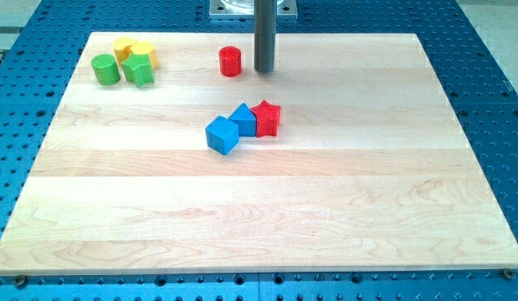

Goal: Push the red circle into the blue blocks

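Observation:
The red circle (230, 61) stands near the view's top, left of centre. My tip (264, 70) is just to its right, a small gap apart. Two blue blocks sit below near the middle: a blue cube (222, 135) and a blue wedge-like block (243, 119), touching each other. A red star (266, 118) rests against the right side of the blue wedge-like block.
At the view's top left is a cluster: a green cylinder (105, 68), a green star (139, 70) and yellow blocks (130, 49) behind them. The wooden board (259, 209) lies on a blue perforated table.

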Motion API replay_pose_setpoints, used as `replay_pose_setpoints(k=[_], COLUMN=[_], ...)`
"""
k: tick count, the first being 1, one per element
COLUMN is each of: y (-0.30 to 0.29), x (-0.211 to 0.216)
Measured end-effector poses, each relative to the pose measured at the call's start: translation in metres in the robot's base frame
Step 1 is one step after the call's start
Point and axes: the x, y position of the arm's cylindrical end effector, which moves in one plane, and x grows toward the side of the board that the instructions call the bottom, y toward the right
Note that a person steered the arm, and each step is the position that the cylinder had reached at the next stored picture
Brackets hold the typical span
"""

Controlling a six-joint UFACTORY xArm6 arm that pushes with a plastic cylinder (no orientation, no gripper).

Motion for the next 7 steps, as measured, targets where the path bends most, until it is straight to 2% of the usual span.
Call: replay_pose_setpoints(k=[1,2,3,4,5,6,7], y=[0.035,-0.019,-0.063,-0.043,-0.039,-0.036,-0.035], x=[-0.047,-0.098,-0.042,0.036,0.012,0.049,0.058])
